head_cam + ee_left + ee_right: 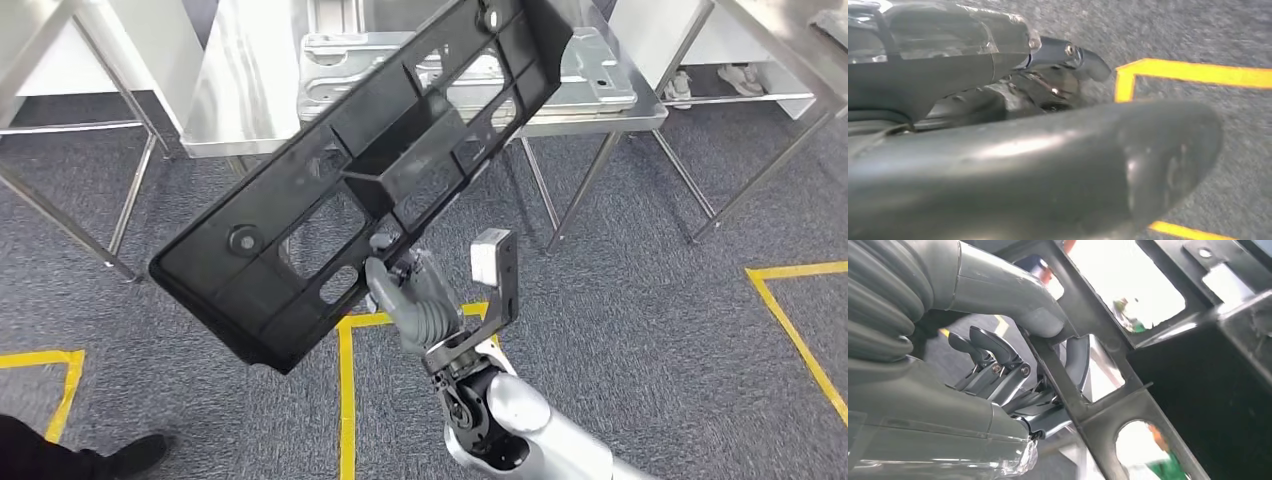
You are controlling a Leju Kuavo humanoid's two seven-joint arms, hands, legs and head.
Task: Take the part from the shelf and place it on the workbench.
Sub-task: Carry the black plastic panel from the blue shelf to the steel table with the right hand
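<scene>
A long black plastic part (350,190) with cut-out windows and a boxed middle hangs tilted in the air in front of the workbench (240,110). My right hand (410,295) grips it at its lower long edge from underneath. In the right wrist view the thumb (1013,295) presses on one rib of the part (1198,390), with the dark fingers (993,347) wrapped behind the rib. My left hand (1048,150) hangs over the grey carpet with nothing in it, fingers loosely apart.
Silver pressed-metal pieces (590,70) lie on the steel workbench. Steel frames of other tables (60,210) stand at the left and right. Yellow tape lines (345,400) mark the carpet. A person's dark shoe (130,458) stands at the lower left.
</scene>
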